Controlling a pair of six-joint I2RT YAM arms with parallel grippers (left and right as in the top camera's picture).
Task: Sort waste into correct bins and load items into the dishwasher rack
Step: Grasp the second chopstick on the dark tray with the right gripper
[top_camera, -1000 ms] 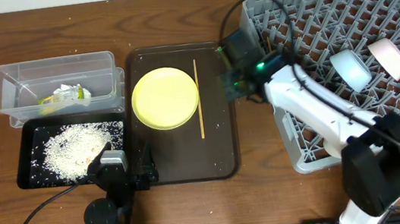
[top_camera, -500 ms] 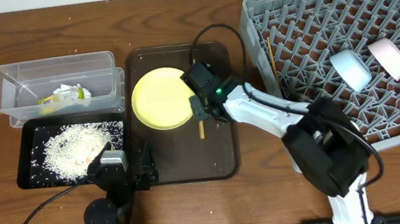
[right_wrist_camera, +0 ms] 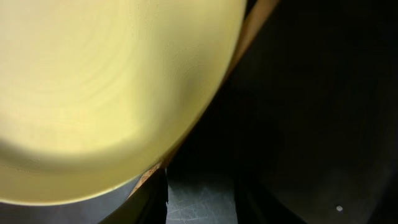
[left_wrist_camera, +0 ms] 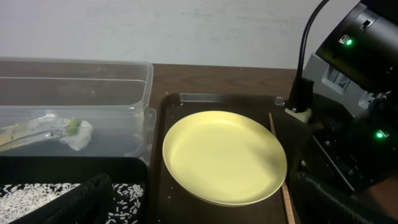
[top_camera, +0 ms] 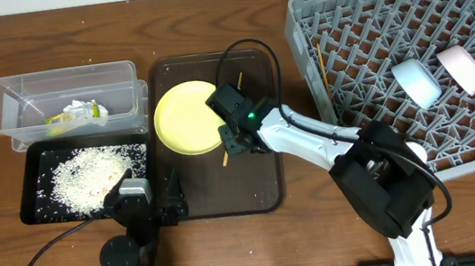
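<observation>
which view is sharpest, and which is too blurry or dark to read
Overhead: sharp, evenly lit, rice grains distinct in the black tray. Left wrist: fairly clear, dark soft foreground at the bottom edge. Right wrist: too close, the yellow plate blurs and the brown tray goes nearly black.

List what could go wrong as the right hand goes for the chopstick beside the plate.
1. The chopstick lies tight against the rim of the plate, apparently partly under it. The right hand could catch or shove the plate instead of the stick.
2. The stick is thin and lies flat on the brown tray, so the grip may slip and flick it away.
</observation>
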